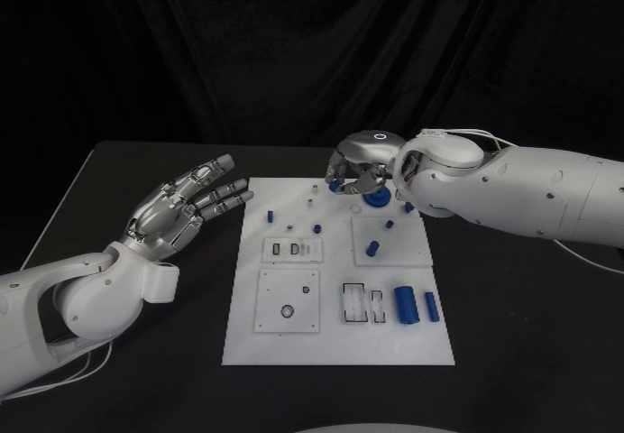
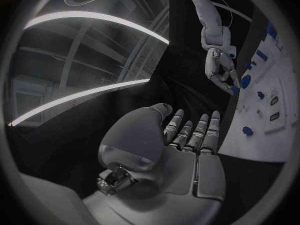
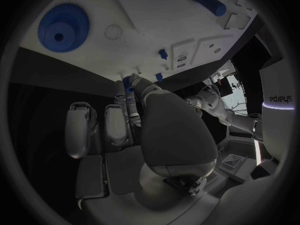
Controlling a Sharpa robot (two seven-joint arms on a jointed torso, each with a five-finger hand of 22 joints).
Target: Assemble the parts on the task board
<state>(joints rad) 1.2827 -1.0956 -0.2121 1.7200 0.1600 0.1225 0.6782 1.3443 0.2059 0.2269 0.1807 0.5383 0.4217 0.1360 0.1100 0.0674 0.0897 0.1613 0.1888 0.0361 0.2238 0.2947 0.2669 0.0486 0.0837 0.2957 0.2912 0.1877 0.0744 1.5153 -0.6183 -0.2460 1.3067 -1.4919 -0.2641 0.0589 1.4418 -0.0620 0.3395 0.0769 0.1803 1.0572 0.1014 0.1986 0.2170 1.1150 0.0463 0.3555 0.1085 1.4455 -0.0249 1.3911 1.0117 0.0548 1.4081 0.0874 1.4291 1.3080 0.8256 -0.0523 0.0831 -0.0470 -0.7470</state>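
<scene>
A: Black counter [image 1: 143,180], white board [image 1: 341,343] in the middle. What has the right hand [image 1: 359,171] got?

B: A small blue part [image 3: 130,89] pinched in its fingertips, above the board's far edge, near the gear [image 1: 376,196].

A: And the left hand [image 1: 186,207]?

B: Empty, fingers spread, just left of the board.

A: Advice?

B: Line the part up over its seat, keep it upright, lower slowly.

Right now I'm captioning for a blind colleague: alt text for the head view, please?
The right hand pinches a small blue part above the far edge of the white task board. The left hand hovers open beside the board.
</scene>
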